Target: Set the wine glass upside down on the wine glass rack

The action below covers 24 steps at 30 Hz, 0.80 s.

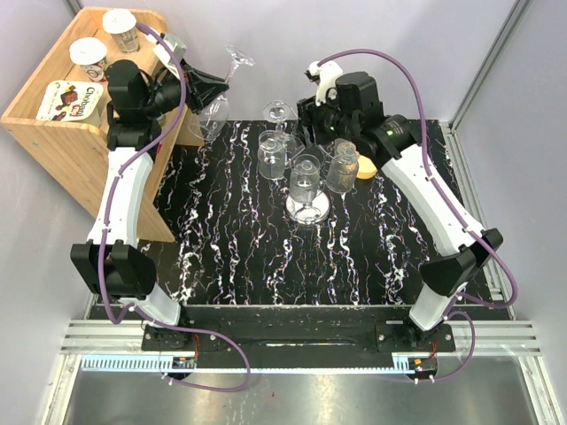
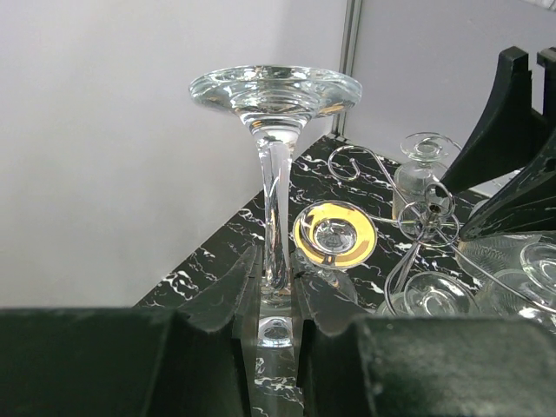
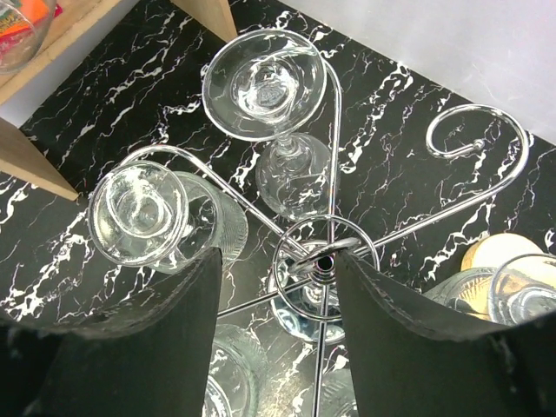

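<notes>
Several hung glasses crowd the wine glass rack toward the tabletop's far edge. The wine glass, stem pinched in the left gripper near the far-left corner, could clip one going in. The right gripper, open astride the rack's top, may nudge it.

The tabletop was black with thin white streaks, like marble. The wine glass rack was shiny silver, and the wine glass was clear. Near the rack lay a yellow-orange round thing, and farther off stood a light brown wooden shelf.
</notes>
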{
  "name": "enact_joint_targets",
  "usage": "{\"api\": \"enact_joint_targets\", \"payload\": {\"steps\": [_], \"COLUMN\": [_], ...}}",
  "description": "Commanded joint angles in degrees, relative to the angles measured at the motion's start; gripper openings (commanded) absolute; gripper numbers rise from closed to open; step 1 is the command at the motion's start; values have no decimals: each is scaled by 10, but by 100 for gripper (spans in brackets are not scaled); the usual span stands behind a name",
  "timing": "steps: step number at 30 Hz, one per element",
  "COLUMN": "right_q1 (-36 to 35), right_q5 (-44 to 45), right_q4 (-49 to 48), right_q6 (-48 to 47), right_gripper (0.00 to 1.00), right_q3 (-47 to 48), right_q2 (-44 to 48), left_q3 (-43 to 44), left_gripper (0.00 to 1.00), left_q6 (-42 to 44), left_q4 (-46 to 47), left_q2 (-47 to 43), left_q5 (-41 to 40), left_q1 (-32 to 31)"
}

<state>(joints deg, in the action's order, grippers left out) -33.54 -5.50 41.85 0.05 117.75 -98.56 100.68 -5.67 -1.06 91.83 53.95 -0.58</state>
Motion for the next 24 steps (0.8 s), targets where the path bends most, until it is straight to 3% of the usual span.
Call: {"api": "enact_joint_targets", "payload": {"steps": [1, 12, 24], "right_q1": [-15, -22, -35], "right_q5": [65, 150, 145], "right_q4": [-21, -32, -32], "right_q6": [8, -37, -30], "right_gripper": [60, 52, 49], "right_q3": [14, -2, 14], "right_q2": [3, 0, -31], "left_q3": [12, -4, -18], "left_gripper": [0, 0, 0], "left_q6": [-20, -46, -68], "left_q4": [65, 102, 133], "left_q2": [-34, -37, -40], "left_q5": [3, 26, 46], "left_q1": [5, 5, 5]}}
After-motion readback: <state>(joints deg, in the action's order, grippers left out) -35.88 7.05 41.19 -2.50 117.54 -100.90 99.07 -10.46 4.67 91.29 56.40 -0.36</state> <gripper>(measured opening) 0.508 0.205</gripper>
